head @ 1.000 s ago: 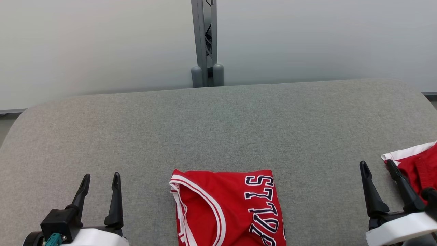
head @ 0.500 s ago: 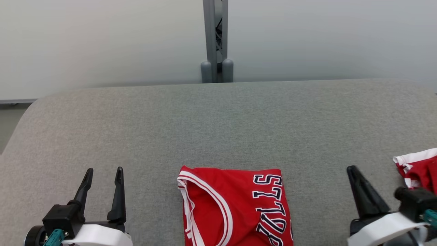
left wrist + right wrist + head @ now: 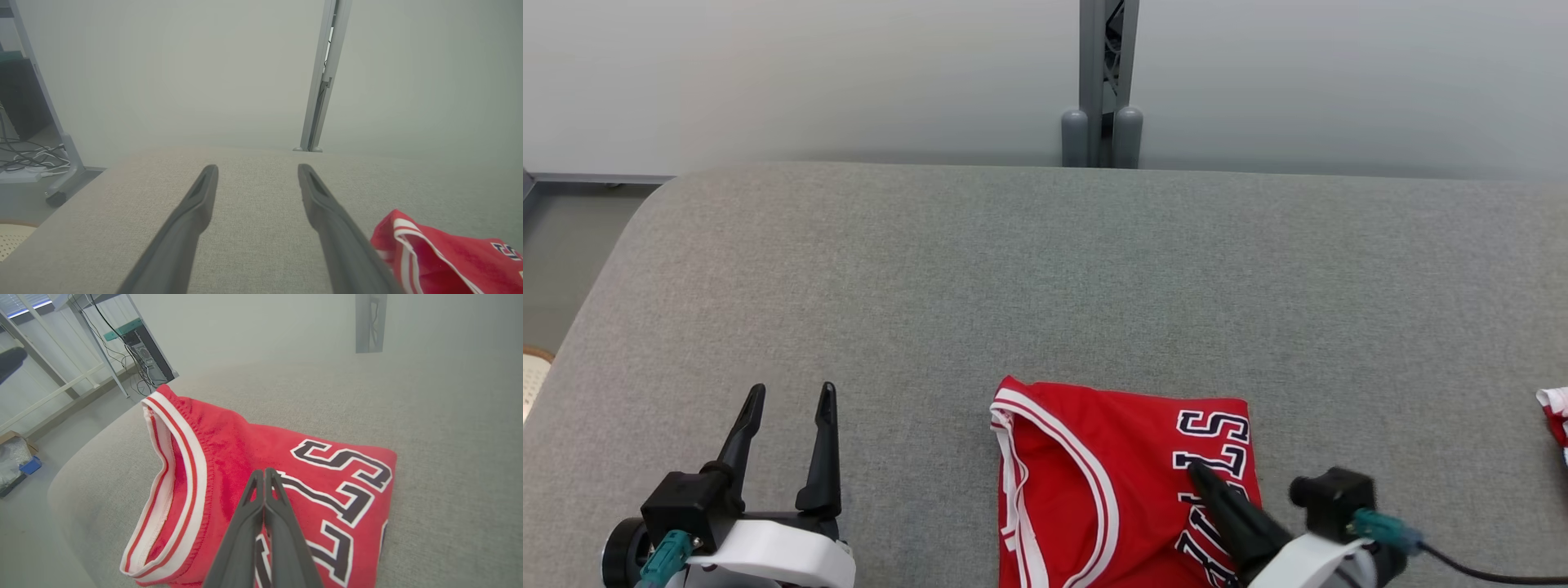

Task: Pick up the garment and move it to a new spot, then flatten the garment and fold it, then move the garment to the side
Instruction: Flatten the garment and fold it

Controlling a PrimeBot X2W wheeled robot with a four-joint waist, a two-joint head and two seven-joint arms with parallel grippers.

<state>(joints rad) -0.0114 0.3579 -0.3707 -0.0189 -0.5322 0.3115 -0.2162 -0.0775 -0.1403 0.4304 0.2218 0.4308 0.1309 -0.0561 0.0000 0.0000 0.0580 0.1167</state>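
Grey cloth covers the big table (image 3: 1013,269) in front of us. A pale wall stands at the far side, with a grey post (image 3: 1101,82) against it.

We see the jersey (image 3: 1094,457) lying folded on the near part of the table, a little right of the middle. It is red, with white stripes round its open hole and dark letters edged in white. The striped hole is on the left side of the jersey and the letters are on the right side.

Our right gripper (image 3: 1199,472) is over the near right part of the jersey, on top of the letters. In the right wrist view, the right gripper (image 3: 264,471) has its two fingers pressed together with no cloth between them, and the tips lie over the letters of the jersey (image 3: 245,449). We cannot tell if the tips touch the cloth.

Our left gripper (image 3: 791,392) is at the near left, over bare table, well apart from the jersey. Its fingers stand apart and nothing is between them. In the left wrist view, the left gripper (image 3: 257,169) points to the far wall, and the jersey (image 3: 449,261) shows to the right of it.

Another red and white cloth (image 3: 1553,408) peeks in at the right edge, well apart from the jersey.
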